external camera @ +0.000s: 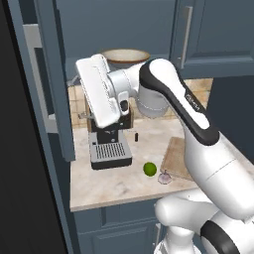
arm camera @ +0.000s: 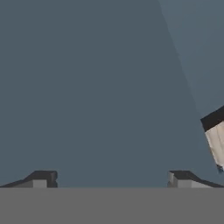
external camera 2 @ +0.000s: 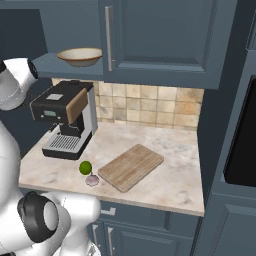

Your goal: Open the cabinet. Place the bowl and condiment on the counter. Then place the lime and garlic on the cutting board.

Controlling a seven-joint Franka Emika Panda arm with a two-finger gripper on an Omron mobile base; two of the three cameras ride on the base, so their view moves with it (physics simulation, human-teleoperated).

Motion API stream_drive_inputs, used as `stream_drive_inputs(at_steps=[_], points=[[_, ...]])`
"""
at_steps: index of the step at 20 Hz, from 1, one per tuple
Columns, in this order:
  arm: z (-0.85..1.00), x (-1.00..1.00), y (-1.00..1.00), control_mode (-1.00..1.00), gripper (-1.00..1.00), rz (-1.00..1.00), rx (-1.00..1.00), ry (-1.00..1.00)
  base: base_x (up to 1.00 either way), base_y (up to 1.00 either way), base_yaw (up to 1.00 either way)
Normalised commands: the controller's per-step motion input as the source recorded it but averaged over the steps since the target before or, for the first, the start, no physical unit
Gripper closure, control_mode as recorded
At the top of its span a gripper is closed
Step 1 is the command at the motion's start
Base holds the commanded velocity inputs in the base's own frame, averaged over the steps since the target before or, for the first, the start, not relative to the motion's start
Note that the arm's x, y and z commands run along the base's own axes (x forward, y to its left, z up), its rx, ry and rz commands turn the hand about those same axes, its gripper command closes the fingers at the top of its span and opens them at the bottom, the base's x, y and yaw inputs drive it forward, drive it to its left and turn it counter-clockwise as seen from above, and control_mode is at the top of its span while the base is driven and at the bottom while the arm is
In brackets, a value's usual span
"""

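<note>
Left base view: cabinet [external camera: 59,59] left door swung open toward the camera; bowl [external camera: 125,57] sits on the blue shelf inside. Arm's hand is raised in front of the coffee machine [external camera: 110,149], at about 9 o'clock from the elbow. On the tabletop [external camera: 109,186]: lime [external camera: 150,169] near the front edge, garlic [external camera: 164,177] just beside it at 4 o'clock. Cutting board [external camera: 174,158] is partly behind the arm, nothing visible on it.

Right base view: bowl [external camera 2: 80,56] on the shelf, next to the closed right door with its silver handle [external camera 2: 108,38]. Lime [external camera 2: 85,167] and garlic [external camera 2: 92,180] almost touching, both off the cutting board [external camera 2: 131,166] — at its 9 o'clock. Board bare. Tan tiles [external camera 2: 150,107] behind.

Hand view: gripper [arm camera: 112,179] fully spread, fingertips [arm camera: 41,178] far apart, nothing between them — slate-blue surface straight ahead. A bit of the tan tiled wall at 3–4 o'clock.
</note>
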Motion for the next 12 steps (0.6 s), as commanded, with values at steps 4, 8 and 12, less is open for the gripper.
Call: stream_drive_inputs(at_steps=[4,8,12], points=[[0.14,-0.22,-0.38,-1.00,-1.00,0.05,0.00,-0.39,0.00,0.00,0.00],[0.00,-0.08,-0.71,-1.00,-1.00,0.04,0.00,-0.34,0.00,0.00,0.00],[0.00,-0.14,-0.79,-1.00,-1.00,0.02,0.00,-0.30,0.00,0.00,0.00]])
